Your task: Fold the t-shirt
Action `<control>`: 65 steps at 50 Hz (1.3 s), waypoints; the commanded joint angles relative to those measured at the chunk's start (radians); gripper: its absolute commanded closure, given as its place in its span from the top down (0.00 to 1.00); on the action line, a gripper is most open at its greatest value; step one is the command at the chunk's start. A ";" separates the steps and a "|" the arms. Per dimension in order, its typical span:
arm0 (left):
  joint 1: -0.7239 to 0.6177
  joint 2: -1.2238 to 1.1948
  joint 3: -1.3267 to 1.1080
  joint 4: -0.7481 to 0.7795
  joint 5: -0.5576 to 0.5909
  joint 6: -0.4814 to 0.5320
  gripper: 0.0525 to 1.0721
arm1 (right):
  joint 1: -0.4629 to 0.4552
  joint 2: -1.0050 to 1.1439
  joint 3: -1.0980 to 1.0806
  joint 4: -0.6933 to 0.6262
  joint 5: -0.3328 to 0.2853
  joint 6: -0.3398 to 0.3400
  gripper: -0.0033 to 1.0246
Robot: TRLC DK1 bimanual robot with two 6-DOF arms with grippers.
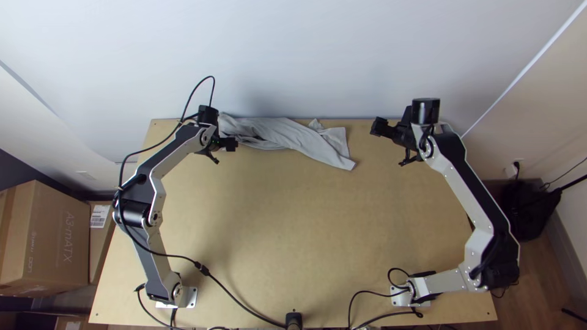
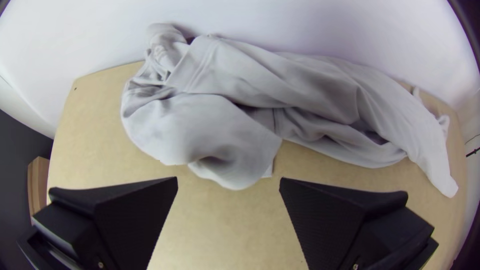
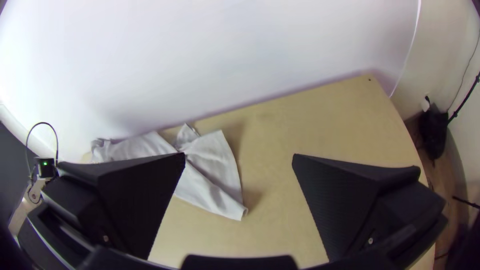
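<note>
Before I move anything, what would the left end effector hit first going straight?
Probably the bunched, light-grey fabric t-shirt, lying ahead of the left end effector, though depth is unclear.

Light-grey T-shirt [image 1: 287, 134], soft matt cloth, wrinkled, along the far edge of the counter. Light wooden counter [image 1: 287, 226], smooth, matt. Left gripper [image 1: 230, 144] and right gripper [image 1: 380, 127], each with wide, flat black fingers [image 2: 135, 215]: matt, finely textured inner faces. Silver-grey arm links [image 1: 461, 186], metallic look, smooth, low sheen. Black cylindrical joint housing [image 1: 131, 212], smooth, slightly glossy. Brown cardboard box [image 1: 58, 235], matt, beyond the counter's left edge. White wall [image 1: 293, 55], smooth, behind the far edge.
</note>
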State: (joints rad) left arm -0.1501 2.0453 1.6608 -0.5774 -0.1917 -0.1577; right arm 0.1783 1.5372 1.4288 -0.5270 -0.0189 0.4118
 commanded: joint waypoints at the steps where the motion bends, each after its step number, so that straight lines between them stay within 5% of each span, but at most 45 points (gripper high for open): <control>1: -0.009 0.055 0.067 0.007 0.006 -0.022 0.95 | 0.003 -0.101 -0.084 0.114 -0.004 0.007 0.96; 6: -0.012 0.093 0.094 0.014 0.005 -0.022 0.85 | 0.016 -0.127 -0.102 0.128 -0.004 0.004 0.96; 10: -0.012 0.108 0.100 0.059 -0.003 -0.034 0.55 | 0.024 -0.138 -0.105 0.128 -0.004 0.004 0.96; 19: -0.016 0.136 0.125 0.065 -0.014 0.009 0.02 | 0.027 -0.155 -0.096 0.119 -0.004 0.009 0.96; 43: -0.101 -0.139 0.198 -0.125 0.003 -0.054 0.03 | 0.046 -0.103 -0.031 0.025 -0.006 0.044 0.96; 65: -0.408 -0.300 0.389 -0.331 0.034 -0.131 0.03 | -0.020 -0.029 0.038 -0.010 -0.023 0.097 0.96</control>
State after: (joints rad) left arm -0.4702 1.7737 2.0209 -0.8860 -0.1688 -0.2619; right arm 0.1932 1.4883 1.4204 -0.5228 -0.0319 0.4709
